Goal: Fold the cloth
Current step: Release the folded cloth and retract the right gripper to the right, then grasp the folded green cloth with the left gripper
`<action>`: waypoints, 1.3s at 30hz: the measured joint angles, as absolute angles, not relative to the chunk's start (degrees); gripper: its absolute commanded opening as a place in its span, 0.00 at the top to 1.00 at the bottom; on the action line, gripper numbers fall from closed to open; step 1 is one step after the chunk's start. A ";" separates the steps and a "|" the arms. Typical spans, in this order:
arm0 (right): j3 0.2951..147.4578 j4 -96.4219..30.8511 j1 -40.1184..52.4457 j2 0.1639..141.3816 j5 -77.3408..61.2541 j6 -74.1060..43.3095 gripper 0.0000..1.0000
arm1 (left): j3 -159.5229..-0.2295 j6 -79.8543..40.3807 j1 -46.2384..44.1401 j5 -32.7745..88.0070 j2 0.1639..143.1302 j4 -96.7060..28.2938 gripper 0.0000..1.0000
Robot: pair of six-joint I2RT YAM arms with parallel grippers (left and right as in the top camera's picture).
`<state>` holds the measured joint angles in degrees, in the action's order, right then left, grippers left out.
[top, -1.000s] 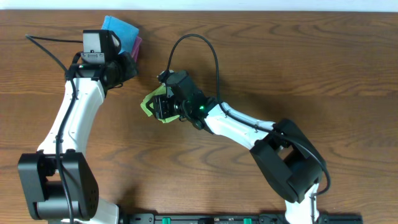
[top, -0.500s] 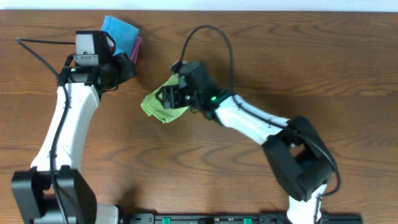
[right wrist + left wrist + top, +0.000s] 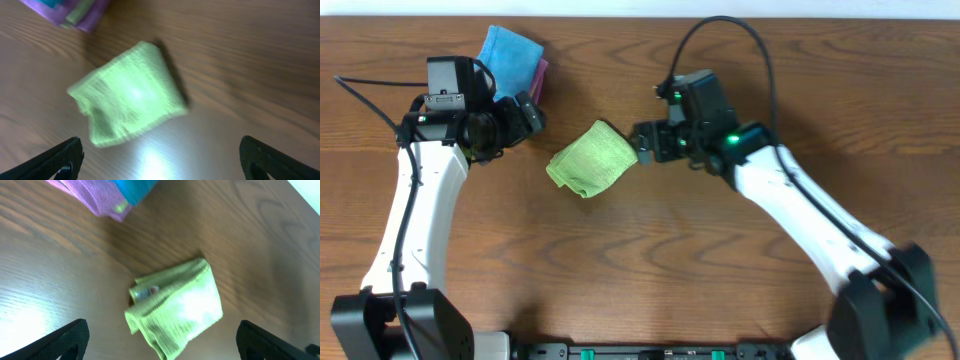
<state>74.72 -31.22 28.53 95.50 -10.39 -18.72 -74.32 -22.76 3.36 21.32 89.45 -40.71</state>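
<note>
A green cloth (image 3: 591, 158) lies folded into a small thick bundle on the wooden table, free of both grippers. In the left wrist view the green cloth (image 3: 176, 306) rests ahead of my left gripper (image 3: 162, 341), whose fingers stand wide apart with nothing between them. My left gripper (image 3: 523, 118) hovers to the cloth's upper left. My right gripper (image 3: 645, 142) is just right of the cloth, open and empty. The right wrist view shows the green cloth (image 3: 127, 96) ahead of my right gripper (image 3: 161, 162), with its fingertips (image 3: 62, 159) wide apart.
A stack of folded cloths, blue (image 3: 510, 49) on purple (image 3: 541, 74), lies at the table's back left beside my left arm. The purple and blue stack (image 3: 100, 192) also shows at the top of the left wrist view. Black cables trail from both arms.
Both grippers opened, and the right one let go of the green cloth. My right arm drew back to the right, and the left gripper shifted slightly left; the cloth now lies alone.
</note>
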 measured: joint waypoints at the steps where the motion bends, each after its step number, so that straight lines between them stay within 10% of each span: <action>1: 74.72 -33.69 28.14 94.00 -9.19 -17.96 0.01 | -74.32 -22.83 3.36 22.15 89.45 -41.15 0.05; 39: 43.77 -50.96 25.63 38.46 3.92 -25.28 0.01 | -45.82 -37.87 3.29 39.75 89.23 -19.57 0.05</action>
<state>43.77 -50.96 25.63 38.46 3.92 -25.28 -45.82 -37.87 3.29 39.75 89.23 -19.57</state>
